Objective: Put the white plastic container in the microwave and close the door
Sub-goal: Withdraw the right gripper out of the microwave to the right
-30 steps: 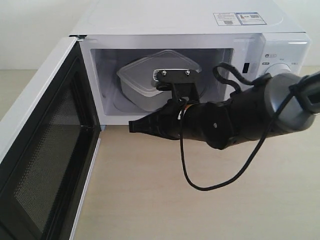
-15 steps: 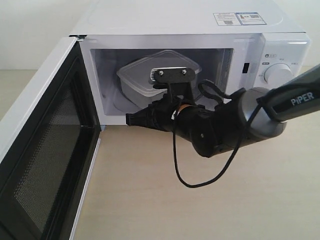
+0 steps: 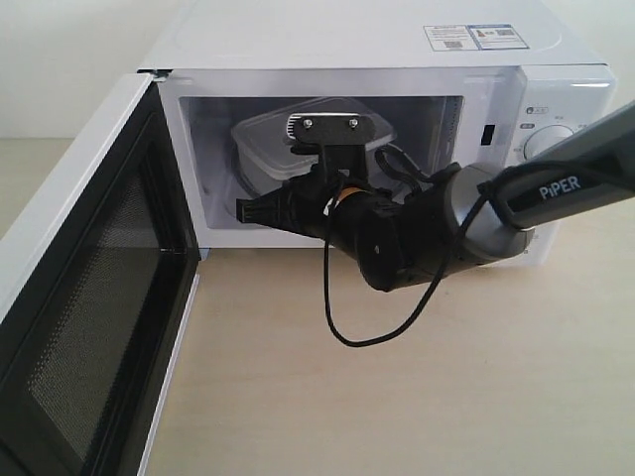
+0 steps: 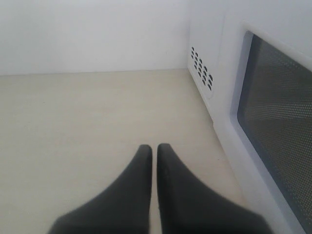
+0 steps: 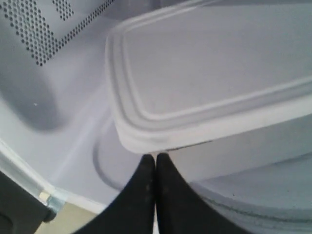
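Pushing toward ten o'clock with the right gripper pinched together. Nudged the container deeper into the microwave than before.

Matt plast. container, glossy microwave, wood-grain table

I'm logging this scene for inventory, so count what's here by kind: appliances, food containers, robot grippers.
microwave: 1
white plastic container: 1
grippers: 2, the left gripper and the right gripper
Total: 4
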Controlling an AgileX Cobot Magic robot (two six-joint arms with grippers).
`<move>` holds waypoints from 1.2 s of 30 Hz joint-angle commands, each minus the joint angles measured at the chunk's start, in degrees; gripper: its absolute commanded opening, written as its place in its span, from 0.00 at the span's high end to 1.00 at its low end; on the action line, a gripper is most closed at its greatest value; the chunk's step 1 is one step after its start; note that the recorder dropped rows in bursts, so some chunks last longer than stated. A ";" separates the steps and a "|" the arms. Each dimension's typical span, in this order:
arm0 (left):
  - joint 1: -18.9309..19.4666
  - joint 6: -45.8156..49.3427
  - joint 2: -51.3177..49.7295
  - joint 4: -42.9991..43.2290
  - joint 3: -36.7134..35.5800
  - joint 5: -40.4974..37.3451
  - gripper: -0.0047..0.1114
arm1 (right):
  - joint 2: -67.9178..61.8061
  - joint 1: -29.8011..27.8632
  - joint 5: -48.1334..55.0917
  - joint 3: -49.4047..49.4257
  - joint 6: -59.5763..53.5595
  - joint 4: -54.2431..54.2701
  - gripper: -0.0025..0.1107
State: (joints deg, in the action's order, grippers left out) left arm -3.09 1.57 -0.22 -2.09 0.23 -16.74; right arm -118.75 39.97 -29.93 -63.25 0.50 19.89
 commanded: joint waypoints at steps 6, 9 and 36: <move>0.13 -0.45 0.22 -0.08 -0.23 0.03 0.92 | 2.36 -0.03 8.46 -0.13 -3.08 -1.22 0.98; 0.13 -0.45 0.22 -0.08 -0.23 0.03 0.92 | 5.59 -0.03 14.02 0.89 -7.22 -1.20 0.98; 0.13 -0.45 0.22 -0.08 -0.23 0.03 0.92 | 56.00 -0.16 -17.09 49.94 -44.82 50.62 0.98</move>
State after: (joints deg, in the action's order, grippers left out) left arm -3.09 1.57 -0.22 -2.09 0.23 -16.74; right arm -65.70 39.97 -43.37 -13.67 -39.46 64.98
